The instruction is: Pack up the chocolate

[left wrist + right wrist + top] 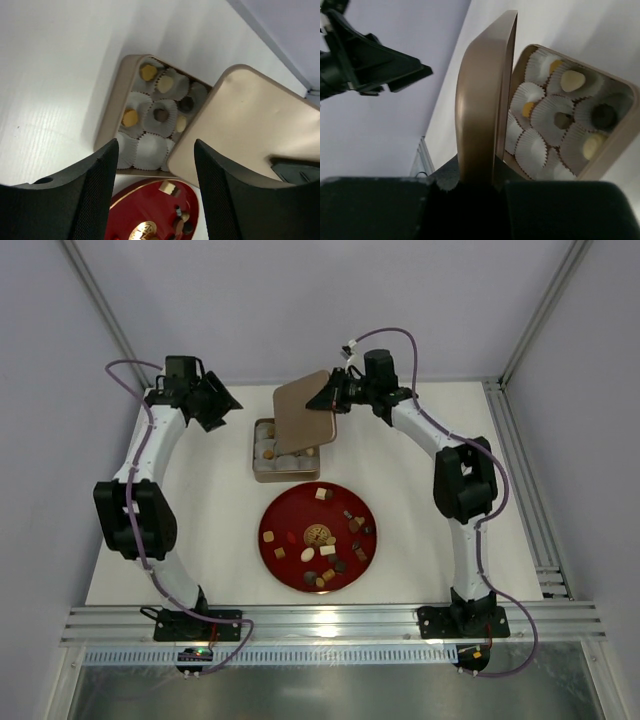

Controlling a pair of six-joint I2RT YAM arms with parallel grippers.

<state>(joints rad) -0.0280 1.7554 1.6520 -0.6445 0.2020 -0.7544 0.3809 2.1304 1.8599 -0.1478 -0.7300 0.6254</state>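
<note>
Waiting on a red plate point(290, 515) at the middle of the table point(200, 540), most of the chocolate point(327, 551) lies loose in a scatter of brown, tan and cream pieces. A few sweets already sit in white paper cups point(150, 150) inside the gold tin box point(286, 477) just beyond the plate. The cups on the plate side of the box look empty.

The right gripper point(340, 395) is clamped on the edge of the box's lid point(303, 405). It holds the lid tilted above the far right corner of the box, so the cups are mostly uncovered.

The left gripper point(225, 412) hovers just left of the box's far corner, its jaws partly apart with nothing between them.

From that free gripper the plate lies toward the near edge of the table and to its right, past the box. Neither arm is clearly closer to the plate, but only the left is free to fetch. The pieces are too small to tell how each one lies, so a straight-down pinch looks the likely approach.
</note>
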